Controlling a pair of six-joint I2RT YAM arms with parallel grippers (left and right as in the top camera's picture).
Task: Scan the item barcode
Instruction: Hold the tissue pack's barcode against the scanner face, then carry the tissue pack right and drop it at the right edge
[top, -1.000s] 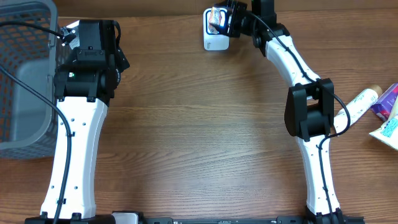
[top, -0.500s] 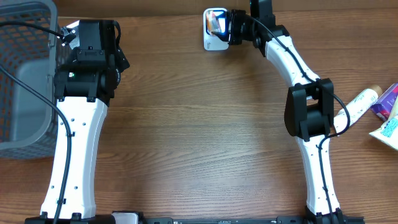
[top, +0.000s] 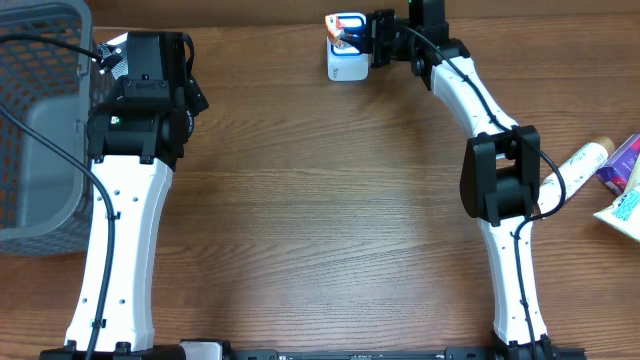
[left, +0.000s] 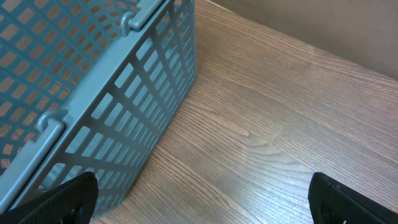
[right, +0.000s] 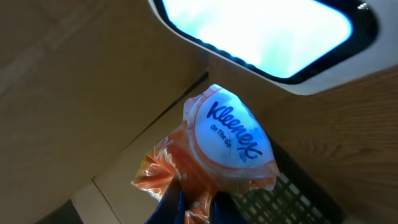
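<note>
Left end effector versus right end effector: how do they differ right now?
The left end effector is wide open and empty; the right end effector is shut on the Kleenex pack. The left end effector sits beside the grey basket; the right end effector holds its pack by the lit scanner. Both are at the far side of the table.
</note>
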